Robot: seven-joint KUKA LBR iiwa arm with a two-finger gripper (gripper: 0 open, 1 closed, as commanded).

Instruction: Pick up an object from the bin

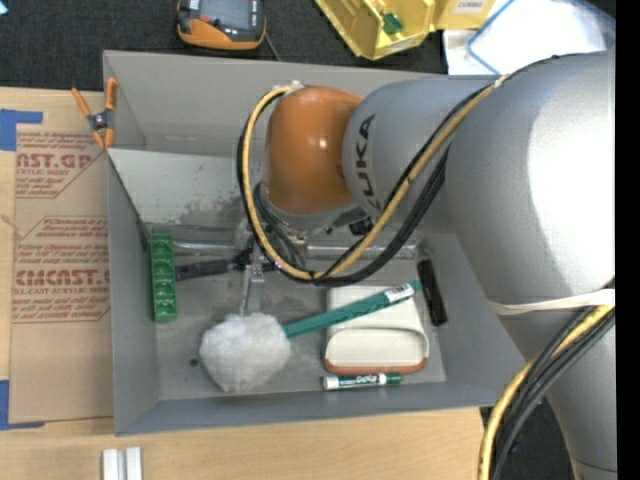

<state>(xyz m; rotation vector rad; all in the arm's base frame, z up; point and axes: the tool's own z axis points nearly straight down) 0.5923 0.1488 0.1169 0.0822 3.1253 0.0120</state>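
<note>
Hanging over the upper middle of the grey bin (133,368), the gripper (254,280) sits below the orange wrist cover (305,153); the silver arm (480,168) comes in from the right of the frame and hides the bin's upper right part; looped cables run round the cover; whether the pincer is spread or pressed together cannot be told, as the wrist and cables hide most of it; nothing can be seen held in it. Nearest thing: a white fluffy duster (240,353), its head on the floor just below the gripper, lower middle of the bin; its green handle (340,316) slants up to the right and lies across a white oblong case (375,348) with a brown rim. Left of the gripper, a green studded brick strip (163,278) lies along the left wall, upright in the frame; between strip and gripper, a small dark thing (205,266), kind unclear. Along the lower edge, below the case, a marker (360,379) with a green cap lies level; at right, close to the arm, a black pen (432,293) lies nearly upright in the frame.
</note>
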